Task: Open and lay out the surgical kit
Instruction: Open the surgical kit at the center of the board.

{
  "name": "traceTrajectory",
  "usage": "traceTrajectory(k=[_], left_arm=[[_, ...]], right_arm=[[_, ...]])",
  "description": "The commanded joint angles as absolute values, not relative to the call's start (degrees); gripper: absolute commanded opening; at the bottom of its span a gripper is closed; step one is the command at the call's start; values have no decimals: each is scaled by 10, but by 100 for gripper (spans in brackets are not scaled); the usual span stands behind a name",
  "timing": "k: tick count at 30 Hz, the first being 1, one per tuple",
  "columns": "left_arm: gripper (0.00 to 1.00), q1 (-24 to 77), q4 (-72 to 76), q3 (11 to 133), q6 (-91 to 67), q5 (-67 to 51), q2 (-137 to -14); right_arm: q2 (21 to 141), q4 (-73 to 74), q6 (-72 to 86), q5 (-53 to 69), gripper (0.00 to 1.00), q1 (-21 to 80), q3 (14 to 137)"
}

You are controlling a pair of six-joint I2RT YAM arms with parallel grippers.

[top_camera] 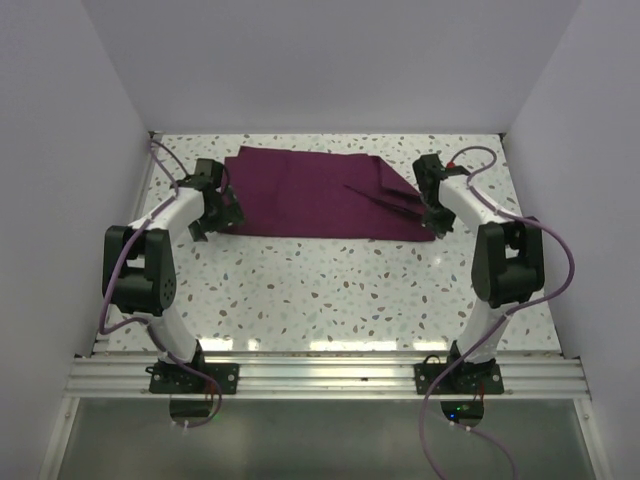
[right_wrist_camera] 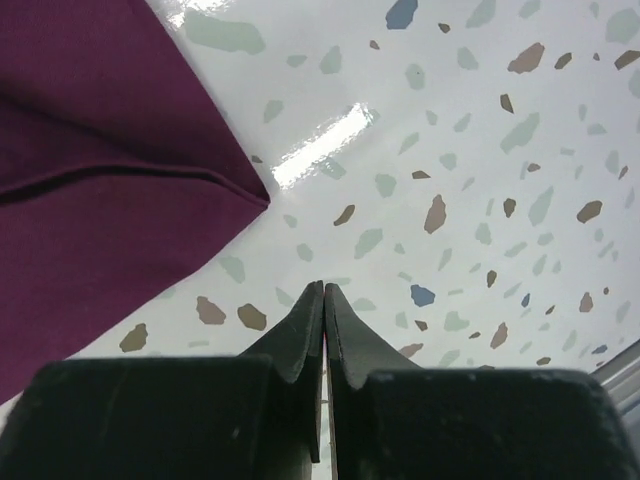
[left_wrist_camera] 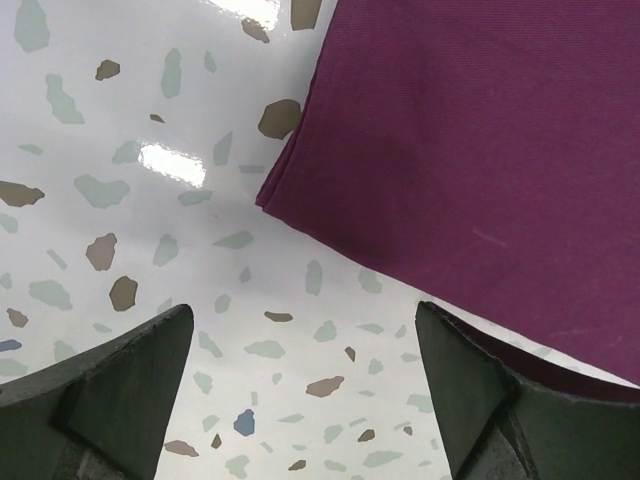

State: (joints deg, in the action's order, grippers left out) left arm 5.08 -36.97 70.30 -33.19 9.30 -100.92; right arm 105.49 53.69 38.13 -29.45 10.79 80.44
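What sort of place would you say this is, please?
Likely a robot test cell in a lab: left arm and right arm bolted to an aluminium rail, a speckled tabletop, plain white walls boxing it in.

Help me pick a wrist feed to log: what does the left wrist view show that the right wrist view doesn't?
Only the left wrist view: the left end effector open, jaws wide apart, over the table beside a folded edge of the maroon cloth wrap. Only the right wrist view: the right end effector shut, jaws pressed together, aimed just past a pointed cloth corner with layered folds. Both: the maroon cloth lying on the speckled table, and nothing else in sight.
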Motion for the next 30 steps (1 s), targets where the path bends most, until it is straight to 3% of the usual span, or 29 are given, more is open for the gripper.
traceTrajectory(k=[1,2,3,4,5,13,20,30], left_arm=[[96,61,-381,732,-323,88,-1016],[96,63,-383,736,-323,89,-1018],[96,69,-385,742,-323,89,-1020],[96,70,-388,744,-323,90,-1020],[96,73,-389,749,-323,92,-1020],[96,74,-391,727,-316,107,-1003],[96,74,-383,703,-320,103,-1002],[96,74,-379,714,-320,104,-1026]], right_arm=[[1057,523,420,-280,3,110,808],[1067,526,418,-270,51,107,825],[1077,533,412,-262,79,105,835],[1089,539,404,-259,95,103,847],[1104,547,403,-262,99,102,871],[1097,465,319,-187,98,100,968],[1226,518,287,-156,97,102,1177],[1321,530,226,-118,93,143,1264]])
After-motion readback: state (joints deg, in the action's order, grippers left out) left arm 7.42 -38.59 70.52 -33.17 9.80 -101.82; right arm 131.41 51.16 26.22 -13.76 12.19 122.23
